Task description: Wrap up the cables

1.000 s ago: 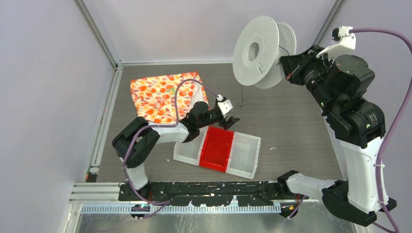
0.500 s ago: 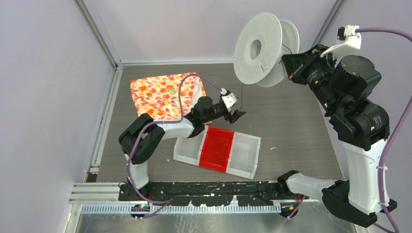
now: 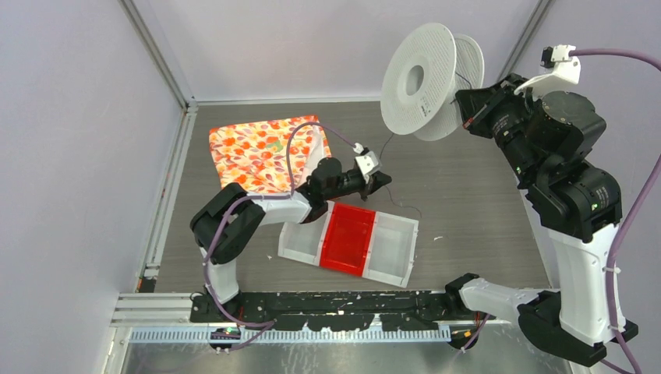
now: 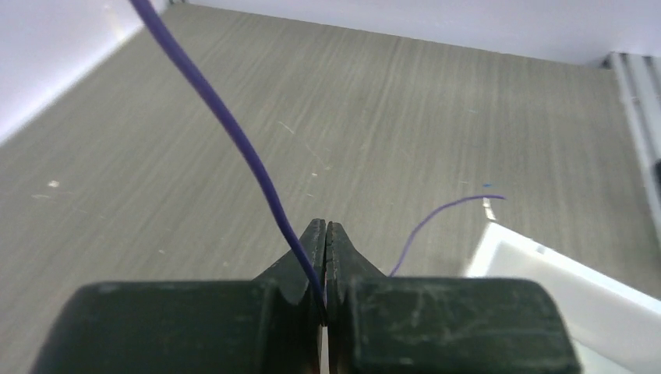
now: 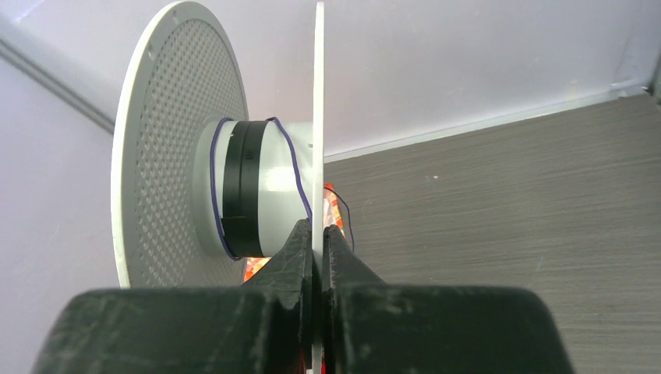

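Spanning the scene is the grey table (image 3: 468, 195), and high over its far right corner the right arm (image 3: 573, 195) holds the big white spool (image 3: 425, 78) aloft, well clear of the surface. The right gripper (image 5: 318, 234) has its jaws clamped on the rim of the spool's near flange, with the hub turned out to the side. Down on the table lie a flower-patterned cloth (image 3: 265, 152) and a white tray (image 3: 394, 253) with 1 red middle compartment, both untouched. Between them sits the left gripper (image 4: 326, 234), jaws pressed together on the cable (image 4: 234, 136). That thin dark blue wire climbs from the pinch up to the spool, where only about 2 loose turns sit on the hub (image 5: 292, 160). A short free tail curls off toward the tray's edge. So this reads as the early winding stage: wire caught, spool presented, most of the wrapping not yet done. The next move likely calls for the left arm to carry the pinched wire around the hub with light tension, landing each turn between the 2 flanges. Too hard a pull could slip this fine strand from the jaws.
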